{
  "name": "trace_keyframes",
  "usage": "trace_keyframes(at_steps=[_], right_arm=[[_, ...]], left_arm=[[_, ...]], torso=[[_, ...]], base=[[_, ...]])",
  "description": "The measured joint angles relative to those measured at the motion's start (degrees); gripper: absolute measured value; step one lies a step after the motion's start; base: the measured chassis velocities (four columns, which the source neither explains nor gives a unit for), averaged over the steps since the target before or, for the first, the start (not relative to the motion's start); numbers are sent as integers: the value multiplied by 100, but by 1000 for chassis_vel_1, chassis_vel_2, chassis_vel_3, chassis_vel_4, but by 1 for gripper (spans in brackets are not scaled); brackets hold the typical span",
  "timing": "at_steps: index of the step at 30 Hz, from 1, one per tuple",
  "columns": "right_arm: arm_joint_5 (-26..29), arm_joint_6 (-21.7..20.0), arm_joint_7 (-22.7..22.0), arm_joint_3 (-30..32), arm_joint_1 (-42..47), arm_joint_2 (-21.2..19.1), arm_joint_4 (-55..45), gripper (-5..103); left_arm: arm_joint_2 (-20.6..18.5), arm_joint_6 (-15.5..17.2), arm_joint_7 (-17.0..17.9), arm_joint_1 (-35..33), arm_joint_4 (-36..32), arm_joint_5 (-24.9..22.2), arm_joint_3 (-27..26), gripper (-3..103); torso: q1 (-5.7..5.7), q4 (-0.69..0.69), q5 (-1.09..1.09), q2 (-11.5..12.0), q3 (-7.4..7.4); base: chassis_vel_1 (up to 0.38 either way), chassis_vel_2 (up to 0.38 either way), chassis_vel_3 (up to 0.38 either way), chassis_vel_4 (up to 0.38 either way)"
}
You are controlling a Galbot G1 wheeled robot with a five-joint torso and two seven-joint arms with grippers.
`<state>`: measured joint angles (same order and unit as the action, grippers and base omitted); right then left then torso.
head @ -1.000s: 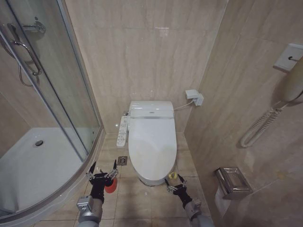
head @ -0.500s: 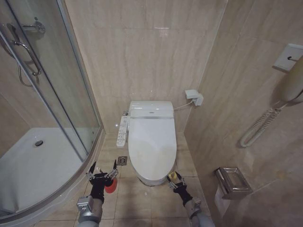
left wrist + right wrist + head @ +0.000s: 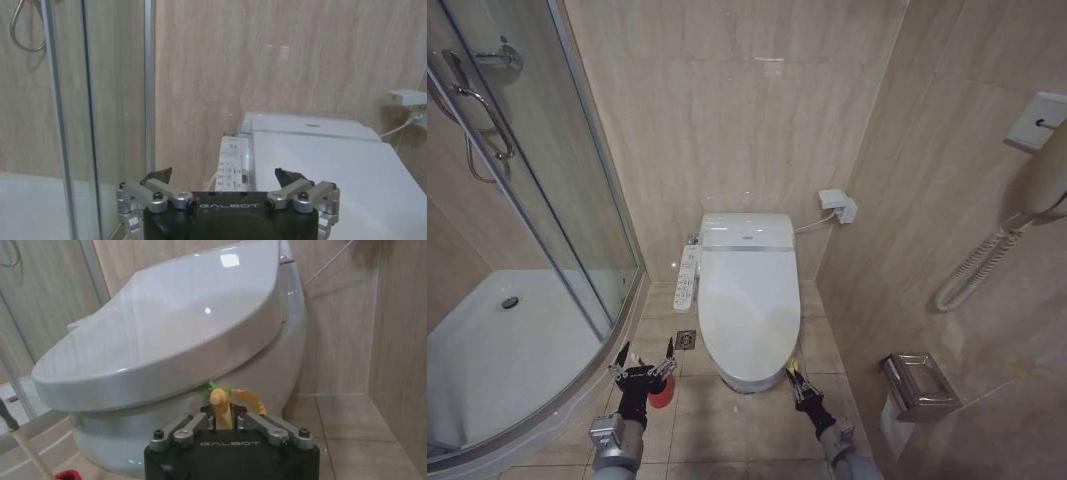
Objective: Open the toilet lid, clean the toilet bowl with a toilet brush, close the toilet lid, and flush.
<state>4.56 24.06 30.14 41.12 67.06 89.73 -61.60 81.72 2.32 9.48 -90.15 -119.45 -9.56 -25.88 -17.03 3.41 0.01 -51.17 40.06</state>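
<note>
**Yellow tab pinched at the front of the closed lid**

The right gripper [image 3: 794,376] was seen low in the head view, right of centre, with its fingers drawn narrow around a small yellow tab [image 3: 221,405]. In the right wrist view the tab was shown rising from between the fingers to the front edge of the toilet lid [image 3: 747,300]; it was judged to be a pull loop, held so that the lid could be lifted without pinching smooth plastic. The lid lay shut over the toilet bowl [image 3: 200,405], so the opening step was judged not yet done.

The left gripper [image 3: 641,372] was held at lower left of the head view with its fingers spread wide and nothing between them. It was placed above a red holder [image 3: 660,395] on the floor tiles, probably so that the brush could be reached. The brush's handle could be made out in the right wrist view. A control strip [image 3: 686,277] was fixed along the toilet's left side.
</note>
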Motion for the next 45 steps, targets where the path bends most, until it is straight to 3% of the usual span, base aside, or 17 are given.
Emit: trace_keyframes(at_steps=[41, 43, 45], right_arm=[[894, -495, -328, 30, 152, -339, -1622, 14], [957, -505, -370, 69, 143, -364, -1751, 9], [995, -555, -390, 66, 146, -366, -1800, 9]], left_arm=[[0, 0, 0, 0, 0, 0, 0, 100], [1, 0, -2, 0, 0, 0, 2, 100], [0, 0, 0, 0, 0, 0, 0, 100]], torso=[[0, 0, -1, 0, -1], [1, 3, -12, -2, -2], [-2, 0, 5, 0, 1]], base=[[0, 0, 0, 0], [0, 0, 0, 0], [0, 0, 0, 0]])
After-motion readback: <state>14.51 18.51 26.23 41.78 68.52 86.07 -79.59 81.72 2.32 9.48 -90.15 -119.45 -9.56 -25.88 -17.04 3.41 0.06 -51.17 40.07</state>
